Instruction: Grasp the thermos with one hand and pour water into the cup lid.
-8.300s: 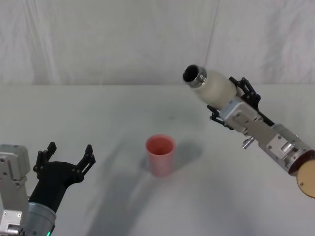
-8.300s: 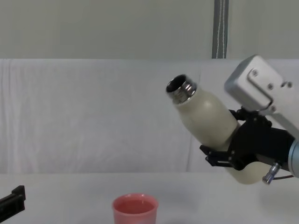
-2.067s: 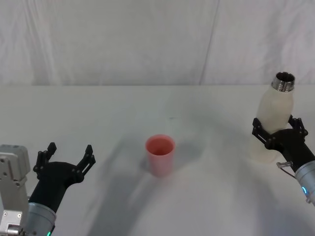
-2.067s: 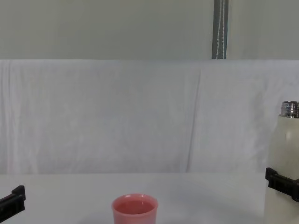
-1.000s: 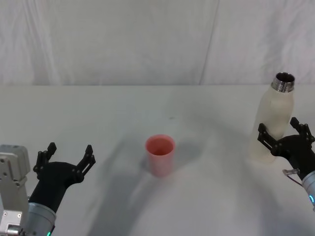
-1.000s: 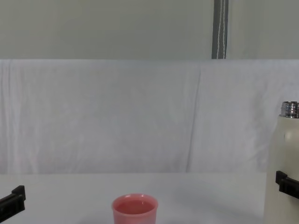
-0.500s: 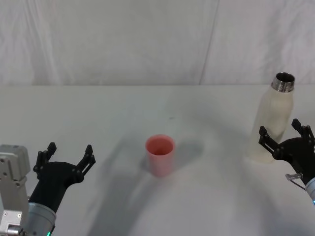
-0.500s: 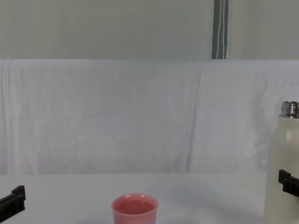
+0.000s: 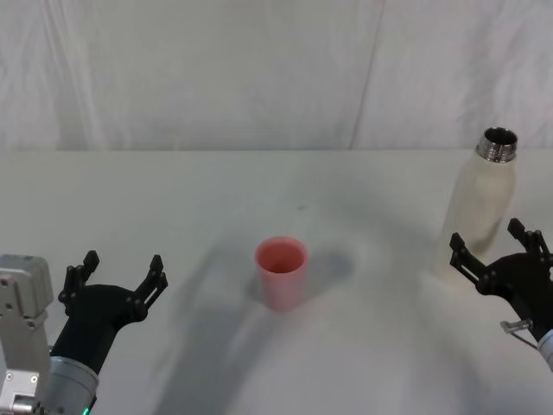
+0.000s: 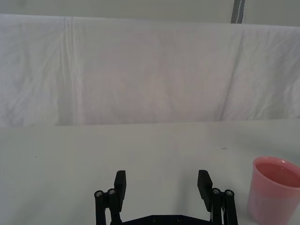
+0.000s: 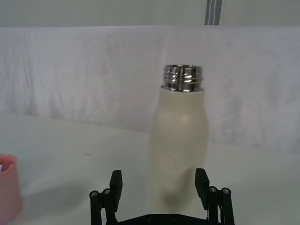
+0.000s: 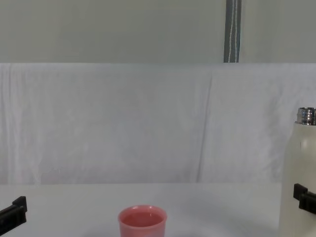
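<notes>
- Thermos (image 9: 480, 216) stands upright on the table (image 9: 190, 199) near its right edge, mouth uncapped; moments ago it hung tilted over the cup lid (image 9: 281, 272) in the right gripper's (image 9: 497, 258) grasp.
- Right gripper has let go and drawn back toward the table's near edge: fingers spread wide, holding nothing, just in front of the bottle's base.
- Cup lid sits at the table's middle, well apart from the thermos.
- Left gripper (image 9: 117, 275) rests open and empty by the near left corner.
- Pouring looks finished; only the retreat remains.
</notes>
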`<state>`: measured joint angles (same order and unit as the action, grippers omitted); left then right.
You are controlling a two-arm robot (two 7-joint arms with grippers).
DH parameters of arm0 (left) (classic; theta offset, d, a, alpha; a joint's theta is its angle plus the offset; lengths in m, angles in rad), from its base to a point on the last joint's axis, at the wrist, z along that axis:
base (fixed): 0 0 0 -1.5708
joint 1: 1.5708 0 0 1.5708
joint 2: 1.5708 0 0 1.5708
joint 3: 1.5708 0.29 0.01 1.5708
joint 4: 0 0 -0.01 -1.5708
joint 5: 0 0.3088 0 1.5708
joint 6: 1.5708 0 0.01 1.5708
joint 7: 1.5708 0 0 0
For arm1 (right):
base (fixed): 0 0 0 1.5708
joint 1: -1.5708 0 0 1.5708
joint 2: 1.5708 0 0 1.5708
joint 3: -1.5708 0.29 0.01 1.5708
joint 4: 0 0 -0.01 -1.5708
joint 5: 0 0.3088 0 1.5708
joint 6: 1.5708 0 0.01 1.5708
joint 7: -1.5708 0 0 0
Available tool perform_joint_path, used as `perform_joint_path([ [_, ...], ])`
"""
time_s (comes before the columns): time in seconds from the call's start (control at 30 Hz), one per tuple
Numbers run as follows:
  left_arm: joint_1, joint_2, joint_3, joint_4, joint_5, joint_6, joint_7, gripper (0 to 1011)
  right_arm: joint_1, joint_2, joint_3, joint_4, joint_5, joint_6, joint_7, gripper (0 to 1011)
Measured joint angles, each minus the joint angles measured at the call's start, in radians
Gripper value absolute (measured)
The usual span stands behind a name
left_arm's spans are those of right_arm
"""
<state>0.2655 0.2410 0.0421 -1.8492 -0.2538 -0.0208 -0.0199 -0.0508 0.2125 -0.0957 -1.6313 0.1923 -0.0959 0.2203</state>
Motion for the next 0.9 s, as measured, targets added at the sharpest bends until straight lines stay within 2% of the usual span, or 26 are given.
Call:
perform_joint_path([
  [0.9, 0.000, 0.000, 0.000, 0.000, 0.000, 0.000, 0.000, 1001, -0.045, -0.006, -0.079, -0.001, 0.024, -0.020, 0.027, 1001],
])
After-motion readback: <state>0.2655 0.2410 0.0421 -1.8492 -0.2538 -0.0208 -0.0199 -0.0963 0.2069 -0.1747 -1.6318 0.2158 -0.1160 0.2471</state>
